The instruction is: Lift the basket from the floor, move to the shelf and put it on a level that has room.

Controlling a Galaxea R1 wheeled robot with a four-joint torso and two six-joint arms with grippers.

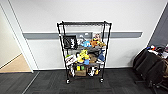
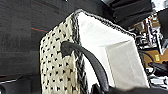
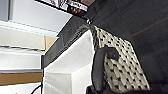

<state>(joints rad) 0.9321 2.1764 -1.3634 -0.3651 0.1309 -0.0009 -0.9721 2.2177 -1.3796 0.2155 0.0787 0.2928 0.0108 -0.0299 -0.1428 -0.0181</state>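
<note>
**Hauling the basket up to the rack, top tier looks free**

Looking through the cams right now, left to right. On the head view there's pale wooden flooring [image 1: 16, 65] through a doorway on the far left, then the shelf [image 1: 84, 51] dead ahead against the white wall, standing on the floor [image 1: 50, 85], which is dark carpet. Middle and lower tiers are stuffed with toys and boxes; the top level [image 1: 83, 23] looks bare to me. Off to the right sits a bunch of dark chairs [image 1: 150, 67], well apart from the rack.

The basket [image 2: 58, 67] is up off the carpet, going by both wrist cams. Left wrist cam has one black loop handle [image 2: 87, 62] running right down toward the camera, and right wrist cam shows the other loop [image 3: 100, 65] doing the same on its side. So my guess is each end effector is on a handle, but I honestly cannot tell whether either one is clamped or apart; the fingers just aren't readable.

Handling-wise: woven sides, white fabric lining, nothing inside, so I'd call it light and a bit flexy. Loops are the obvious hold.

Watch the four post stubs at the top corners. Open carpet in front, so plenty of room to roll in.
</note>
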